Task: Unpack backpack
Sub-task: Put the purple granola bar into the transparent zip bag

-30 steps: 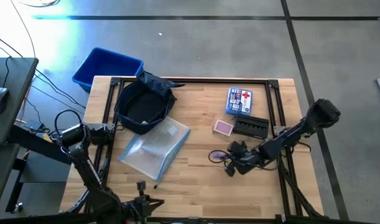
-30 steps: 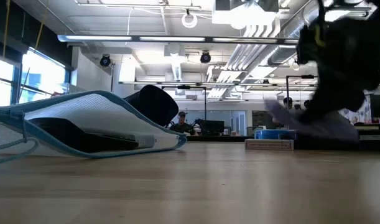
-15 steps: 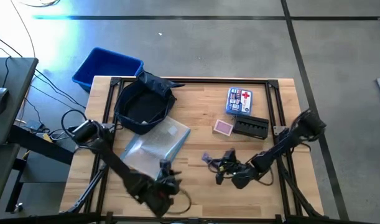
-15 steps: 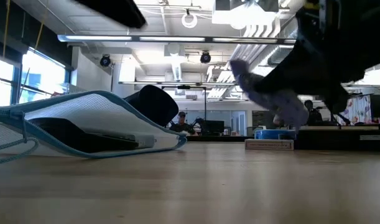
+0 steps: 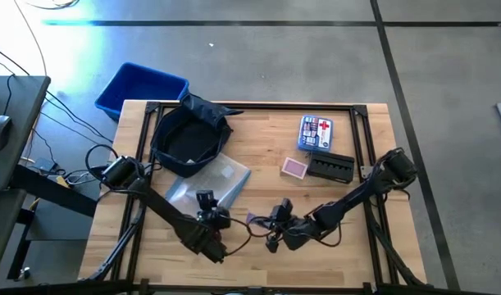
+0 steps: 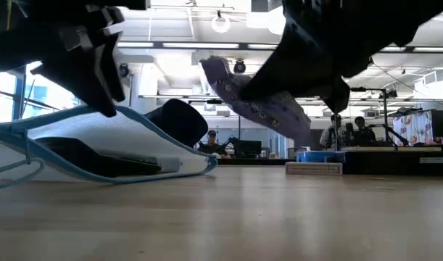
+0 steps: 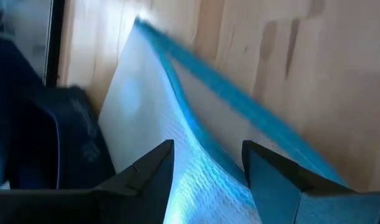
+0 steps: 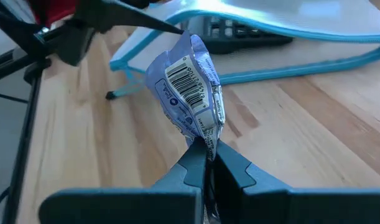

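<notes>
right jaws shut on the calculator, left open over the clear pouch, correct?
Not the calculator. The right gripper has its jaws shut on a small foil packet with a barcode, as the right wrist view shows; the calculator lies inside the pouch. The left gripper is open over the pouch.

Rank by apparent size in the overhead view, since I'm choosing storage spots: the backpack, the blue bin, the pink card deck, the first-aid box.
1. backpack, with blue bin close behind (partly hidden, unsure)
2. first-aid box
3. pink card deck
</notes>
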Motion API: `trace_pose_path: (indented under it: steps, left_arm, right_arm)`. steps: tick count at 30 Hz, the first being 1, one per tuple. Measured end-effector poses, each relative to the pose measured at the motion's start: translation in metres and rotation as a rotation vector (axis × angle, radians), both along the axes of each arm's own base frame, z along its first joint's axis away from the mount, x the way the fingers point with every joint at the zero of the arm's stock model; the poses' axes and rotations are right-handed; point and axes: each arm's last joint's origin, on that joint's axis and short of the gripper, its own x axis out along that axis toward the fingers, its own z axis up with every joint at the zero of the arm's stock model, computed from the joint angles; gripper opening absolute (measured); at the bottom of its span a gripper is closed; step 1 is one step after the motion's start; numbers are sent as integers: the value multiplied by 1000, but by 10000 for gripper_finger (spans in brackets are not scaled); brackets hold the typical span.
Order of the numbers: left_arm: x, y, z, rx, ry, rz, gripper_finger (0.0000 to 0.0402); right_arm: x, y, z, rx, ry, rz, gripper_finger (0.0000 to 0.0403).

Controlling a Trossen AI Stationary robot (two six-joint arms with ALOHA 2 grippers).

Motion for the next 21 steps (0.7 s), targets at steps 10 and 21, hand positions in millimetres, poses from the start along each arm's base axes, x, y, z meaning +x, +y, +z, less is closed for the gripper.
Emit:
trace_pose_path:
  steps: [10, 21]
  left_arm:
    - [-4, 3, 1, 18, -40, 77, 18]
    - [12, -30, 1, 14, -155, -242, 0]
  right_arm:
    - [-1, 0, -2, -14, 38, 20, 0]
    - [21, 15, -4, -262, 114, 165, 0]
